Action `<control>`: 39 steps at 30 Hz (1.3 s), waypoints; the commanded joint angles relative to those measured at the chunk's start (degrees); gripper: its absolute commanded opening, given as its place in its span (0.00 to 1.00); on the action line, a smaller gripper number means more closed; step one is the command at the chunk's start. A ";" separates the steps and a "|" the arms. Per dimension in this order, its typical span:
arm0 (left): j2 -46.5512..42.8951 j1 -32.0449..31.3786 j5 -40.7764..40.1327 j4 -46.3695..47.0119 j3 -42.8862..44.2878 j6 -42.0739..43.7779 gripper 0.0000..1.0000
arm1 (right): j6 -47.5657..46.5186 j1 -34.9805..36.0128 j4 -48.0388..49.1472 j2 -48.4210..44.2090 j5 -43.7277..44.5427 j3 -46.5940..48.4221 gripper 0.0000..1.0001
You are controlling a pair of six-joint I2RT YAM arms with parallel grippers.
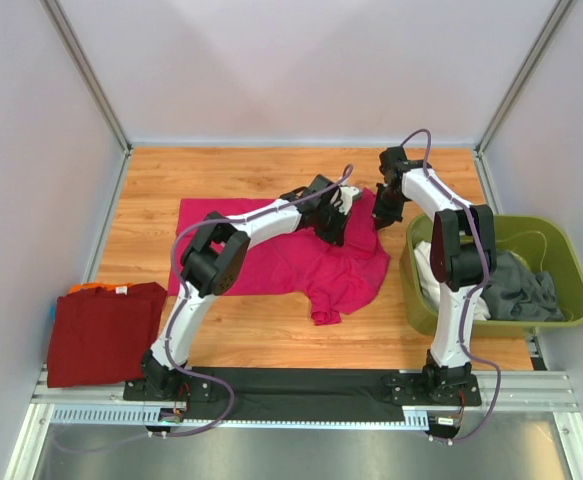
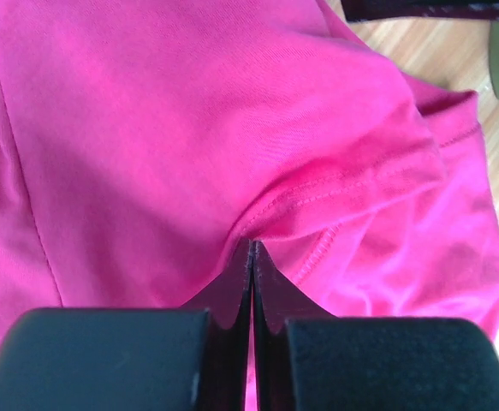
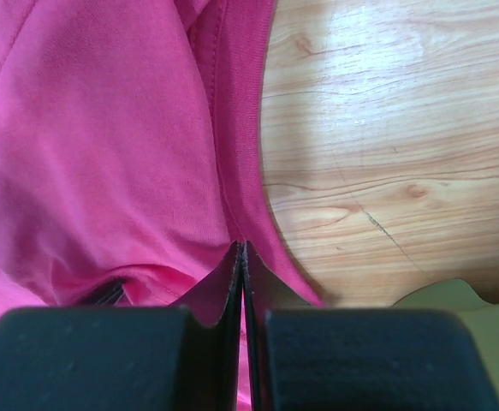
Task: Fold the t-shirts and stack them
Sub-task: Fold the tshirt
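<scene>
Magenta t-shirt (image 1: pixel 301 262) being pinched at two points, fold in preparation.

I am reading the left gripper (image 2: pixel 252 248) as fully closed, its jaws pressing together on a stitched seam of the pink cloth. The right gripper (image 3: pixel 242 248) is likewise clamping a hemmed edge where the cloth meets the wooden table (image 3: pixel 386 128). The shirt is lying at mid-table, its left part flat and its right part bunching beneath both tools. A dark red t-shirt (image 1: pixel 101 330) is sitting folded at the near left, and grey and white t-shirts (image 1: pixel 521 285) are waiting in the green bin (image 1: pixel 491 326) on the right. I am judging the step in hand to be spreading or first-folding the pink shirt. The next move is calling for both grippers opening to let go of the shirt; uneven pulling risks slip or creasing.
</scene>
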 commanded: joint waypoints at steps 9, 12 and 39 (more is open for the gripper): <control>-6.97 -1.22 2.98 0.45 -4.13 1.50 0.01 | -0.06 -0.25 0.33 -2.63 0.54 1.88 0.00; -7.93 -1.31 3.07 0.36 -5.36 1.68 0.04 | -0.15 -0.25 0.24 -2.63 0.54 2.14 0.01; -22.00 25.84 -14.51 -4.21 -12.83 -26.44 0.67 | 3.81 -0.16 8.07 4.75 -4.66 13.92 0.39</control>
